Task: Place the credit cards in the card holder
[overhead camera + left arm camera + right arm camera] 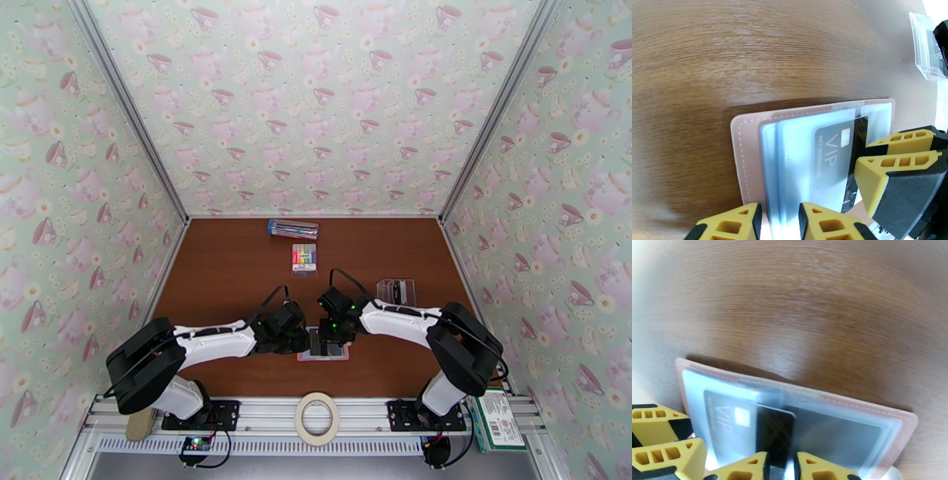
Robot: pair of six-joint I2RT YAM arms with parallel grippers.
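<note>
Left hand (779, 211): pinching clear pockets of card holder (746, 158);
Right hand (781, 461): pinching dark credit card (775, 429), partly inside a pocket;
Card holder: open, flat on desk (237, 276), near front edge;
Farther back: marker pack (304, 257), well apart.

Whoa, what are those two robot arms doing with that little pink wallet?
They are putting cards into it. The pink card holder lies open on the brown table. The left gripper seems to pinch its clear pockets to steady them. The right gripper holds a dark card between its fingers, and the card looks partly tucked into a pocket. Its grey-looking VIP end already sits in that pocket.
</note>
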